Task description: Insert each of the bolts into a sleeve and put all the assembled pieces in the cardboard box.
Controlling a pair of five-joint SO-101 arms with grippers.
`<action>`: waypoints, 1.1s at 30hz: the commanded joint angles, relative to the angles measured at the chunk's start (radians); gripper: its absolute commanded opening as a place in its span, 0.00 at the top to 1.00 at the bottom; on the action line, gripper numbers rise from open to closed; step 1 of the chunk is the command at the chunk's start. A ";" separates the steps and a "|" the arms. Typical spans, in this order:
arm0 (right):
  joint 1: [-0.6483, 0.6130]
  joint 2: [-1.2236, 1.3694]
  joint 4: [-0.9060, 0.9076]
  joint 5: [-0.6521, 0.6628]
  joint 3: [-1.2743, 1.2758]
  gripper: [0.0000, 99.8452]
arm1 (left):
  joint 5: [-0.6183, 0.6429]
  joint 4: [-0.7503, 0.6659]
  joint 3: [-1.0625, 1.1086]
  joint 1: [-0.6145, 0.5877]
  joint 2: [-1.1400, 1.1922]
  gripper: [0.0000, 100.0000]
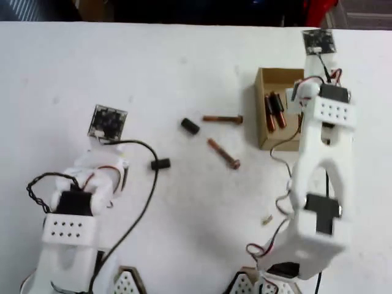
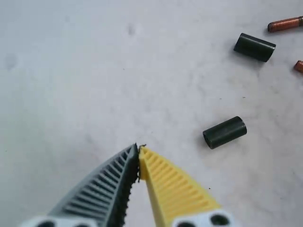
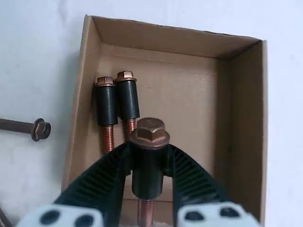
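The sleeved bolt (image 3: 149, 135) is gripped tight in the right tool (image 3: 147, 151) over the cardboard box (image 3: 244, 118), where, if released tilted, it may be knocked against the two finished pieces (image 3: 116, 101) and pulled apart.

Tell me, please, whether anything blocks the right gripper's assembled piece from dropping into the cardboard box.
Nothing visible does. The right gripper holds the assembled piece over the open cardboard box; the two finished pieces inside lie along one wall, with bare floor beside them.
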 commanded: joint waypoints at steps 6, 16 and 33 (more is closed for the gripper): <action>-0.010 0.274 0.082 0.060 -0.365 0.98 | -0.012 -0.063 -0.002 -0.013 -0.018 0.96; -0.024 0.535 0.137 0.058 -0.626 0.98 | -0.012 -0.063 -0.002 -0.013 -0.018 0.96; -0.054 0.704 0.344 0.063 -0.965 0.83 | -0.012 -0.063 -0.002 -0.013 -0.018 0.96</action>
